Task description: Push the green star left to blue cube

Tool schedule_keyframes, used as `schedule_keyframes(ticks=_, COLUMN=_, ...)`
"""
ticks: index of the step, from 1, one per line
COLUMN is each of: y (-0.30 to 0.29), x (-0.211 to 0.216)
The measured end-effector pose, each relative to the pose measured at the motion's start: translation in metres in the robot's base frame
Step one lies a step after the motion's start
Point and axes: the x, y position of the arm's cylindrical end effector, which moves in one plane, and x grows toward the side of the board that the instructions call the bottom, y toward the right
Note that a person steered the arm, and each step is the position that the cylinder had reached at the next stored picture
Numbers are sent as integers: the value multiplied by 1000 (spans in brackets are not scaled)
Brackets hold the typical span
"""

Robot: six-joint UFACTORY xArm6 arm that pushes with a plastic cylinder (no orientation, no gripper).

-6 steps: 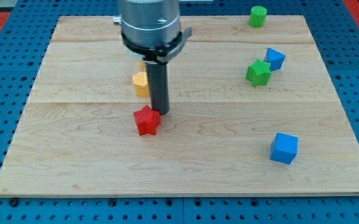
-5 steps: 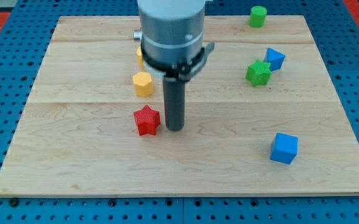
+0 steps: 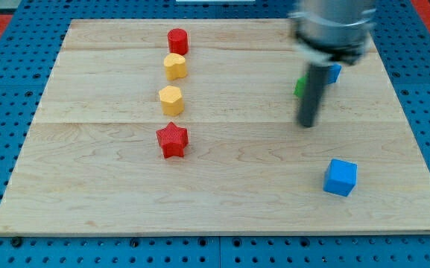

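Note:
My tip (image 3: 305, 124) is at the right of the board, blurred by motion. The green star (image 3: 299, 87) is almost hidden behind the rod; only a green sliver shows at the rod's left edge. A small blue triangular block just right of it is partly hidden by the arm too. A larger blue cube (image 3: 340, 177) lies lower right, below and right of my tip. My tip sits just below the green star.
A red star (image 3: 173, 140), a yellow hexagonal block (image 3: 171, 100), another yellow block (image 3: 175, 66) and a red block (image 3: 177, 40) form a column left of centre. The arm covers the board's top right.
My tip has swept from beside the red star far to the right, to just below the green star. The arm now hides the top-right green block.

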Motion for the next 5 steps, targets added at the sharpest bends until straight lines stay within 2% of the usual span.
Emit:
schedule_keyframes(ticks=1, y=58, x=-57)
schedule_keyframes(ticks=2, y=2, x=-56)
schedule_keyframes(ticks=3, y=-87, x=-47)
schedule_keyframes(ticks=4, y=-62, x=-77)
schedule_keyframes(ticks=5, y=-124, x=-99)
